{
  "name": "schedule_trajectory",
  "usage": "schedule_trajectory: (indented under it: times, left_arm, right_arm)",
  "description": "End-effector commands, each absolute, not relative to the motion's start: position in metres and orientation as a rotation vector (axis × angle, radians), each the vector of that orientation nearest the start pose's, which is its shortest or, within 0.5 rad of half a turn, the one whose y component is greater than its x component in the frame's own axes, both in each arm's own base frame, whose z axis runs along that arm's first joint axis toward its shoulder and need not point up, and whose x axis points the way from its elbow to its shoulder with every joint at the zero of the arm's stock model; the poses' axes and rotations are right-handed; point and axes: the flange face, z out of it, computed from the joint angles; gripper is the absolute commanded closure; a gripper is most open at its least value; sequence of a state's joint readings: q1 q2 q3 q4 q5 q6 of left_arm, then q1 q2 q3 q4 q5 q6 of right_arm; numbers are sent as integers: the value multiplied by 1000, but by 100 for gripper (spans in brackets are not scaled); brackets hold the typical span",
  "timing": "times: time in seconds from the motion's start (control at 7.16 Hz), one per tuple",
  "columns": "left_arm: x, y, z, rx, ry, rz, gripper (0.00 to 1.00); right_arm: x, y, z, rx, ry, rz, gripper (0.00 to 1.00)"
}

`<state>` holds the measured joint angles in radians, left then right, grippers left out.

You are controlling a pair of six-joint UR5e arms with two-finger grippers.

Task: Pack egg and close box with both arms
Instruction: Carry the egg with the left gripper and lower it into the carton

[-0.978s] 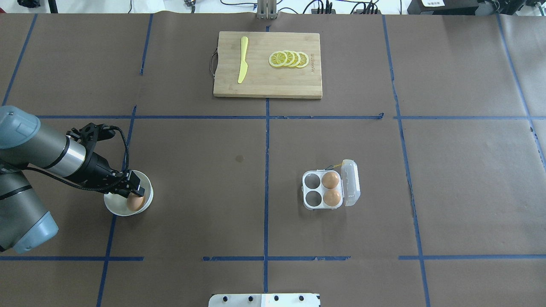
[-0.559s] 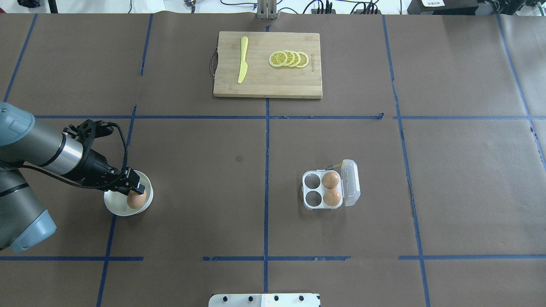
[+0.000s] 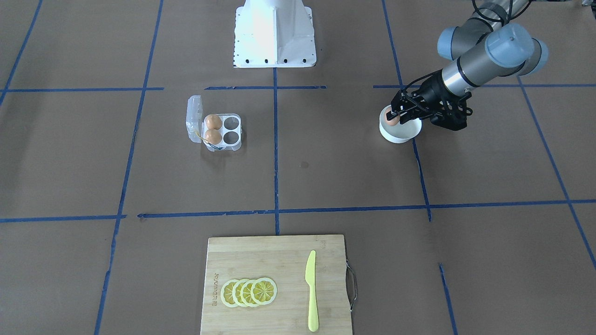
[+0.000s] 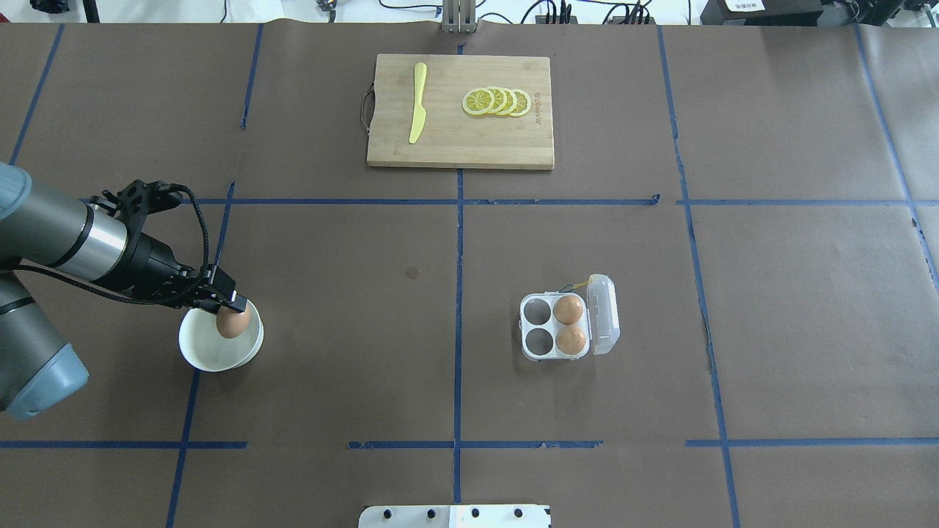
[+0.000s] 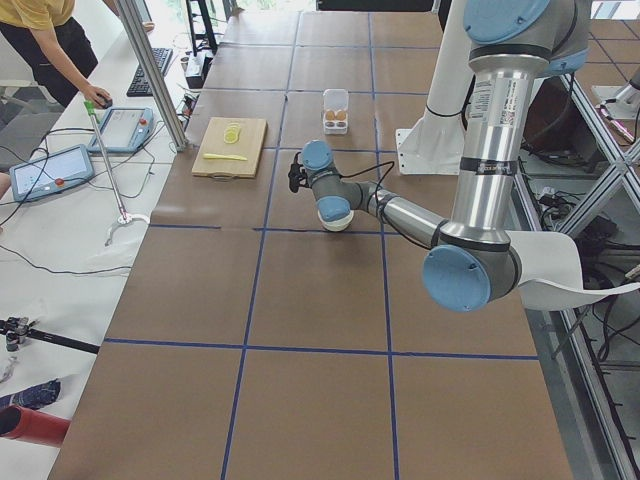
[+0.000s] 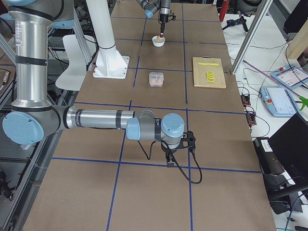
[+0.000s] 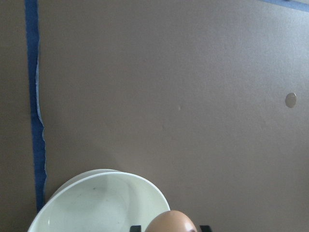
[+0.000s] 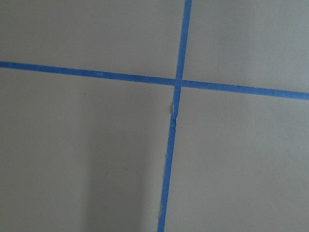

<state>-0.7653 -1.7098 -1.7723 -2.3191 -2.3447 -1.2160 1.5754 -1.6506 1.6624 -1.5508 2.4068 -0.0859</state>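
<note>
My left gripper [image 4: 227,304] is shut on an orange-brown egg [image 4: 233,325] and holds it just above the far rim of the white bowl [image 4: 207,350]. The front-facing view shows the same egg [image 3: 394,121] over the bowl [image 3: 401,136]. The left wrist view shows the egg [image 7: 171,223] next to the bowl [image 7: 96,205]. The clear box [image 4: 539,323] stands right of centre with its lid [image 4: 604,314] open. Two eggs [image 4: 568,309] fill its right cells; the two left cells are empty. My right gripper [image 6: 169,161] shows only in the exterior right view, low over bare table; it is open.
A wooden cutting board [image 4: 460,147] lies at the far centre with a yellow knife [image 4: 417,103] and lemon slices [image 4: 497,101]. The white pedestal [image 3: 274,32] stands at the robot's side. A person [image 5: 40,30] stands beyond the table's far side.
My left gripper has lifted the egg from inside the bowl and drawn it up and toward the bowl's far rim. The box and its eggs have not moved.
</note>
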Motion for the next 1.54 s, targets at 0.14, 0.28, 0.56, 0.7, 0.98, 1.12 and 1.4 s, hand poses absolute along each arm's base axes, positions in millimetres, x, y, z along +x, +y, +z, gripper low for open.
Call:
schedule_trajectory:
  times: [0.14,0.28,0.56,0.7,0.98,1.12,1.4]
  left_arm:
    - [419,-464,276,-43,1241,81,100]
    - [449,-467,239,13,1236,77,100]
    - [526,-452,169,76,1263,97,100]
    - [563,-445,133,97,1273,115,100]
    - [604,-411,120,172,1263,114,100]
    - [617,-402,116,169,1260,123,100]
    - [630,-401,103,166,1263,131,100]
  right_arm:
    - [62,-460,645,68,-834,-90,0]
    - [62,-461,643,71,-834,-91,0]
    - [61,-459,643,71,-837,-91,0]
    - [61,-459,642,74,-837,-93,0]
    - [61,-459,641,74,-837,-93,0]
    - [61,-459,641,74,-838,-93,0]
    - [61,-459,641,74,-838,-93,0]
